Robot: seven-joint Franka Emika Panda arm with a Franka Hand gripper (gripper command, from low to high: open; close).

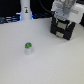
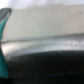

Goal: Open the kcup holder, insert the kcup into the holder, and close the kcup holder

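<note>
The kcup (image 1: 28,48), a small white-grey pod with a green top, stands upright on the white table (image 1: 50,65), towards the exterior view's left. The kcup holder (image 1: 62,29), a black block with two stacked fronts, sits at the back on the exterior view's right. My gripper (image 1: 63,16) is right at the top of the holder, far from the kcup. Its fingers are hidden against the holder, so I cannot tell whether they are open or shut. The wrist view is a blurred close-up of a grey and black surface (image 2: 45,50), with a teal part (image 2: 4,35) at one edge.
A tall white bottle-like post (image 1: 25,10) stands at the back, on the exterior view's left, in front of a dark backdrop. The white table stretches between the kcup and the holder.
</note>
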